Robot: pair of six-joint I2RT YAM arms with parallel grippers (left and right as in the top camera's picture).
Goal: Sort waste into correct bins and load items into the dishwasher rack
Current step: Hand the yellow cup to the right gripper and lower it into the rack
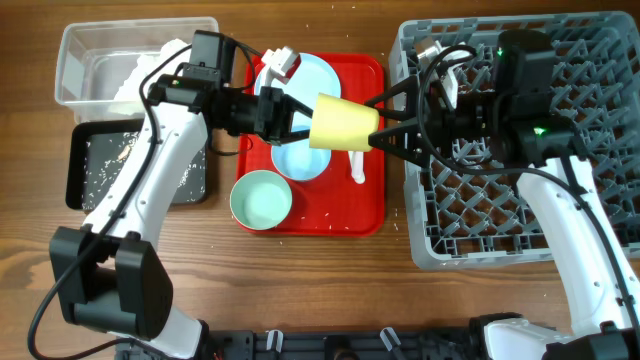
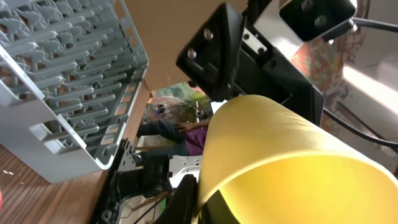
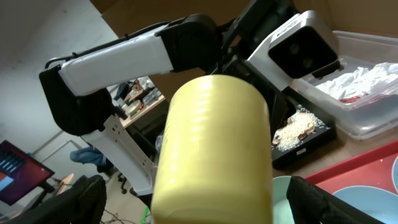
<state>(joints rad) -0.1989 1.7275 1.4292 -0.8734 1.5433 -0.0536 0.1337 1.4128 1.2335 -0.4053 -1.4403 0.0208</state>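
Observation:
A small yellow cup [image 1: 343,122] hangs on its side in mid-air above the red serving tray [image 1: 375,215]. My left gripper [image 1: 305,118] is shut on its rim, one finger inside the cup [image 2: 280,155]. My right gripper [image 1: 375,122] stands open around the cup's base, with gaps on both sides; in the right wrist view its fingers [image 3: 323,199] flank the cup [image 3: 211,143]. The grey dishwasher rack [image 1: 600,130] lies to the right. A pale-blue plate [image 1: 315,72], a pale-blue bowl [image 1: 300,160] and a mint bowl [image 1: 261,198] sit on the red tray.
A white utensil [image 1: 357,165] lies under the cup. The clear tub [image 1: 75,45] holds crumpled paper [image 1: 135,75]. The black tray [image 1: 80,165] holds food scraps [image 1: 140,150].

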